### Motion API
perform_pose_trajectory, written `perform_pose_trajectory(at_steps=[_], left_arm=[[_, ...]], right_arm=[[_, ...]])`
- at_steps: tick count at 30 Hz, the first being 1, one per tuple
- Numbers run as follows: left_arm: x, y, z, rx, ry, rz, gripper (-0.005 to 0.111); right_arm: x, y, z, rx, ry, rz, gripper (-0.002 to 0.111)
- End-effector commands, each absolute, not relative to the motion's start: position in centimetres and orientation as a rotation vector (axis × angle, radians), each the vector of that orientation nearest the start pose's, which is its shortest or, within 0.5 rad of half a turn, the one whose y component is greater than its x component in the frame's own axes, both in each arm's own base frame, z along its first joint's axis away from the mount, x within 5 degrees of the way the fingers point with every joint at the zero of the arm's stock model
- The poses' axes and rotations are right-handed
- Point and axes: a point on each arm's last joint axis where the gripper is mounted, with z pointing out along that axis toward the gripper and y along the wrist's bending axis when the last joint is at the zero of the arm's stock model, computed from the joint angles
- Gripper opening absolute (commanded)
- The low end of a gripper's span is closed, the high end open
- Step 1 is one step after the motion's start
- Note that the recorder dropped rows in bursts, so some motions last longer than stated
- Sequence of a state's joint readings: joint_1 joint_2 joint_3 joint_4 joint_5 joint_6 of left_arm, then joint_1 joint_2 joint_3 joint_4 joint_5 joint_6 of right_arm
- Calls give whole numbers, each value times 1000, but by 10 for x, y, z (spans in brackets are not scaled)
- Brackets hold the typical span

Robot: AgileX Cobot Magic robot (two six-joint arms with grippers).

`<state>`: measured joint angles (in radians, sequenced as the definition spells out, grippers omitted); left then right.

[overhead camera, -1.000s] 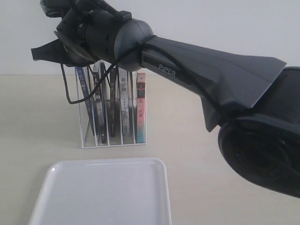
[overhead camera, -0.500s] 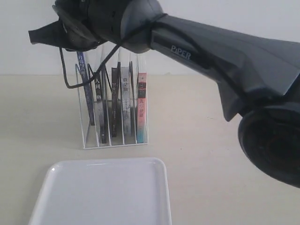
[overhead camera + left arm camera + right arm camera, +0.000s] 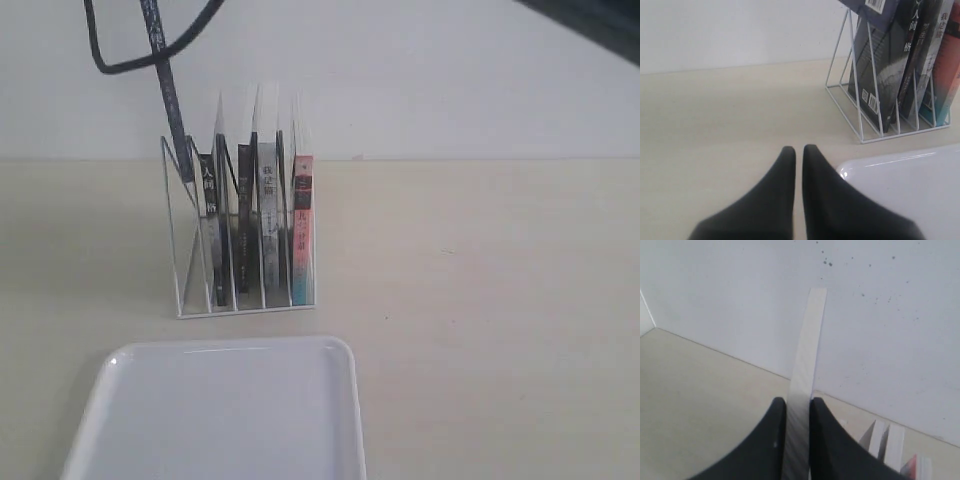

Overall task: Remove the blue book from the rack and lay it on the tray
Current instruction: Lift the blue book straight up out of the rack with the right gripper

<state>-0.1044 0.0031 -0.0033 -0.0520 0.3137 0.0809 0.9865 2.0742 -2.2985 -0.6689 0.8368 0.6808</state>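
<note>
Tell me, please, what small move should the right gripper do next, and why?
Probably lift straight up a little higher. The right gripper is shut on the blue book, which hangs tilted with its lower end inside the end slot of the rack, below the wire tops. Swinging toward the tray now would likely snag the wires.
</note>
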Motion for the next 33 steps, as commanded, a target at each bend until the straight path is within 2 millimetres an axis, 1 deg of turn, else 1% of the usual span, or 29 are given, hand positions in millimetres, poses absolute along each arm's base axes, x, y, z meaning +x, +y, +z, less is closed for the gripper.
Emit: perform_pose_trajectory(at_steps=[1,10,13,17,23,27,33], left_arm=[[54,-7,185,125,1794,-68,5],[54,-7,185,125,1794,-68,5],[54,-7,185,125,1794,-68,5],[54,-7,185,125,1794,-68,5],[54,-7,185,125,1794,-68,5],[54,-7,185,125,1794,-68,5],[54,-7,185,125,1794,-68,5]], right_arm=[[285,349,454,-418,1828,282,0],[267,321,493,-362,1784,330,0],[259,315,501,-358,1781,326,0],[246,311,507,-356,1797,299,0],[221,310,511,-385,1814,192,0],[205,303,517,-373,1829,131,0],[184,299,527,-408,1813,158,0]])
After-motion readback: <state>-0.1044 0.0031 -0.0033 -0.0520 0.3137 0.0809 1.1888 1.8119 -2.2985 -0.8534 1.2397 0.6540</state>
